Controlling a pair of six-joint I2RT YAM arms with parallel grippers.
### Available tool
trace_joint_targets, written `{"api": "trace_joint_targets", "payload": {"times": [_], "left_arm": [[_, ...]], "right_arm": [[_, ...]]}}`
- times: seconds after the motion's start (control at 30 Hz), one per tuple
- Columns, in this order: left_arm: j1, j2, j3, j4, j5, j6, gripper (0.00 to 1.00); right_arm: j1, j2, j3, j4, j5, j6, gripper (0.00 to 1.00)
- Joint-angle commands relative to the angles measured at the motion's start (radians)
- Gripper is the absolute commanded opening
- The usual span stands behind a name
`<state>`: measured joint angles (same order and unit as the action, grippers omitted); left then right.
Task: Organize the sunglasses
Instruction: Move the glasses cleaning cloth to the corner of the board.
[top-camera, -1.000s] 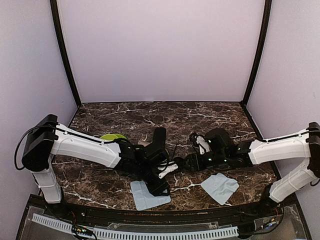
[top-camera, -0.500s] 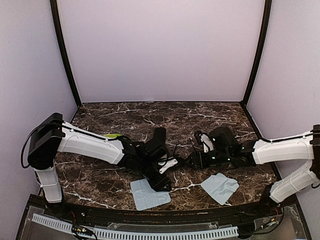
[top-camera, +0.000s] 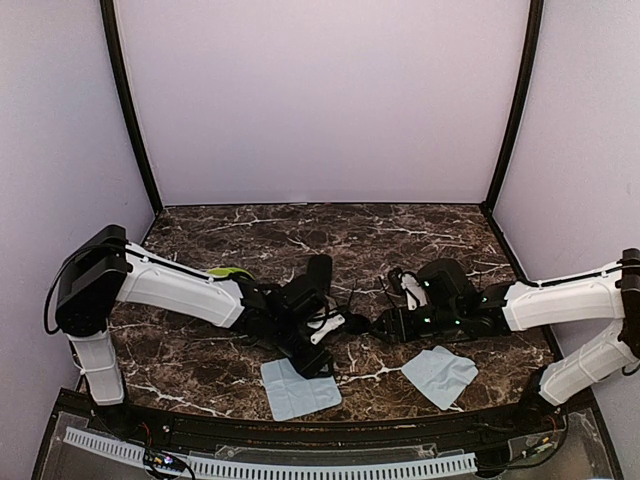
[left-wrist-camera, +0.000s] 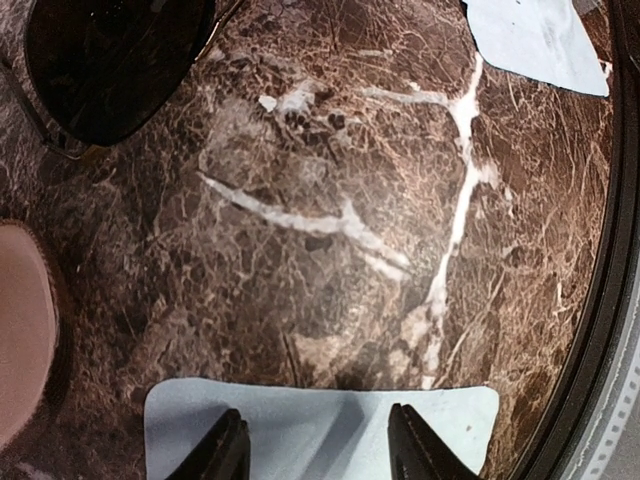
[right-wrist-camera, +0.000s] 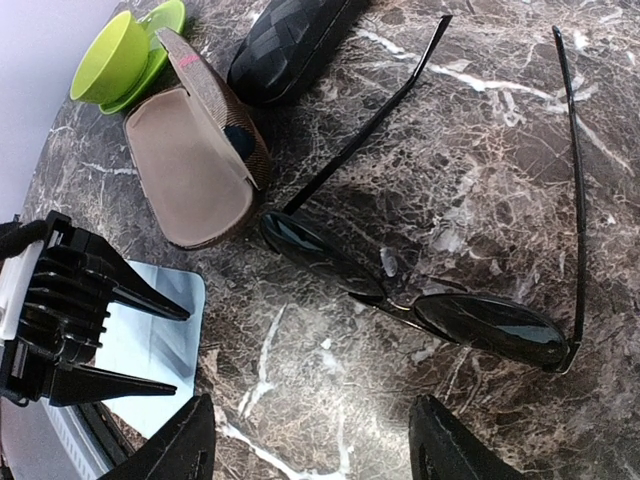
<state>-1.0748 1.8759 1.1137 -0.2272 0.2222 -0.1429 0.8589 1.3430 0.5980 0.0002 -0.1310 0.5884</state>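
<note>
Sunglasses (right-wrist-camera: 410, 290) unfolded on marble desk (right-wrist-camera: 480, 130), just beside open brown case (right-wrist-camera: 190, 170), right gripper (right-wrist-camera: 315, 445) jaws wide and empty near the lenses, left gripper (left-wrist-camera: 320, 450) jaws wide, empty, over light blue cloth (left-wrist-camera: 300, 412).

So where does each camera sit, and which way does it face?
Top external: high behind the bases, facing down at the table; left arm and right arm show.
Left wrist: low over the table, facing a blue cloth; its fingers show.
Right wrist: above the sunglasses, looking down; own fingers and left fingers show.
Shared by wrist views: sunglasses, that cloth.
</note>
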Motion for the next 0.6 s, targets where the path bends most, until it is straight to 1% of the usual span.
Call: {"api": "trace_joint_targets", "payload": {"times": [0.0, 0.23, 0.57], "left_arm": [[0.011, -0.031, -0.046, -0.021, -0.054, -0.033, 0.5], [0.037, -0.094, -0.114, -0.023, -0.141, -0.122, 0.5], [0.095, -0.206, -0.219, -0.017, -0.225, -0.233, 0.5]], "right_arm": [[-0.003, 0.0, -0.003, 0.034, -0.007, 0.002, 0.66], [-0.002, -0.005, -0.006, 0.038, -0.013, 0.003, 0.67], [-0.001, 0.018, -0.004, 0.062, -0.035, 0.005, 0.67]]}}
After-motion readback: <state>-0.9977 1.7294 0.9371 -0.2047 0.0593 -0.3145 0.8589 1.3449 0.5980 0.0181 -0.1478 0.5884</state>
